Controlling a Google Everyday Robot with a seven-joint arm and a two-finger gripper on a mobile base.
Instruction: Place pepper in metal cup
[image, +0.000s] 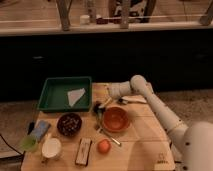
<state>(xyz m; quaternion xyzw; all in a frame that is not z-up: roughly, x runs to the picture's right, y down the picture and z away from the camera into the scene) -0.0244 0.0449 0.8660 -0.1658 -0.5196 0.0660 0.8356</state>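
My gripper (99, 107) is low over the wooden table (135, 150), between the green tray (50, 100) and the orange bowl (116, 119), just left of the bowl's rim. The white arm (150, 97) reaches to it from the right. A small orange-red round item (103, 146), possibly the pepper, lies near the front edge, well below the gripper. A pale cup (51, 148) stands at the front left; I cannot tell whether it is metal. Nothing shows in the gripper.
The tray holds a white sheet (76, 95). A dark bowl (69, 123) stands left of the orange bowl. A green cup (29, 144), a blue item (41, 129), a dark flat box (83, 151) and a utensil (111, 137) lie at the front.
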